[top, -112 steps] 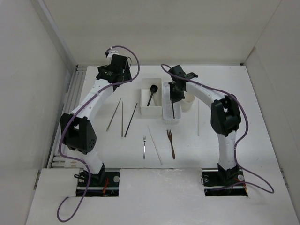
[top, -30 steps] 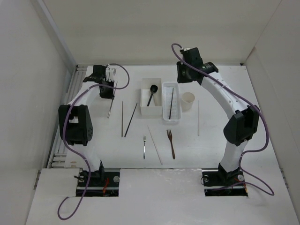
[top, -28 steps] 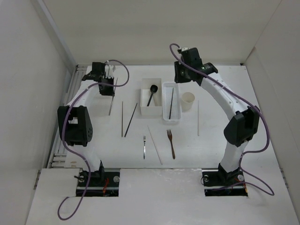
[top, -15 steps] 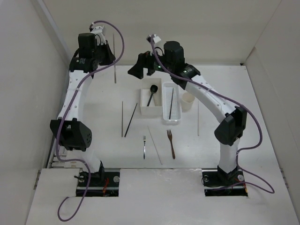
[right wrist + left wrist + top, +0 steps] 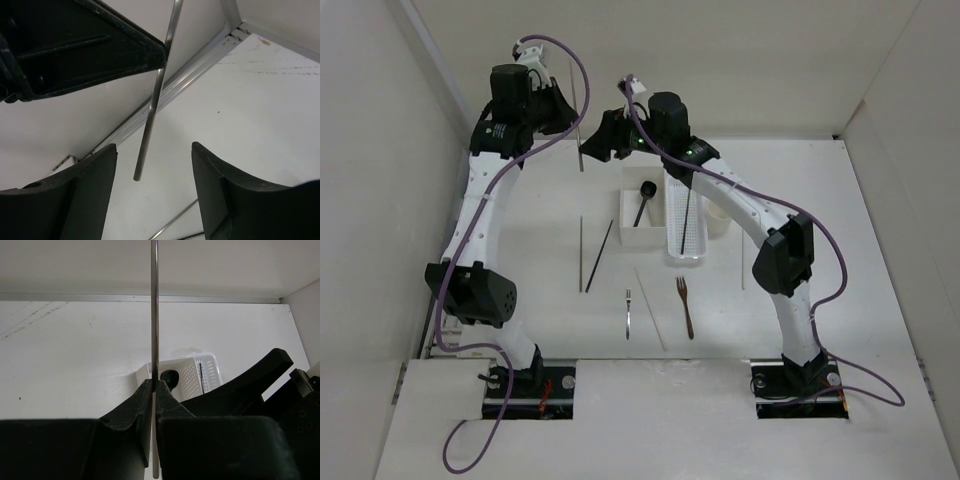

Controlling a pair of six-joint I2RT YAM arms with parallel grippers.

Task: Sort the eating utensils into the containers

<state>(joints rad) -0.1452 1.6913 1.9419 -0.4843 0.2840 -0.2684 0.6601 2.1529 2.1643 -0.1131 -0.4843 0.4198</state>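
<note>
Raised off the table since a second ago, the left gripper [image 5: 567, 115] hangs high at far left, its fingers pinched tight on a thin grey chopstick [image 5: 579, 135] held upright. Just right of it, the right gripper [image 5: 590, 148] has swung in; its jaws stand wide apart near the stick's lower end, not touching it. On the table below, a black spoon [image 5: 642, 205] lies in the white square box [image 5: 640, 237], and a second chopstick [image 5: 686, 225] lies in the perforated basket [image 5: 695, 245].
</note>
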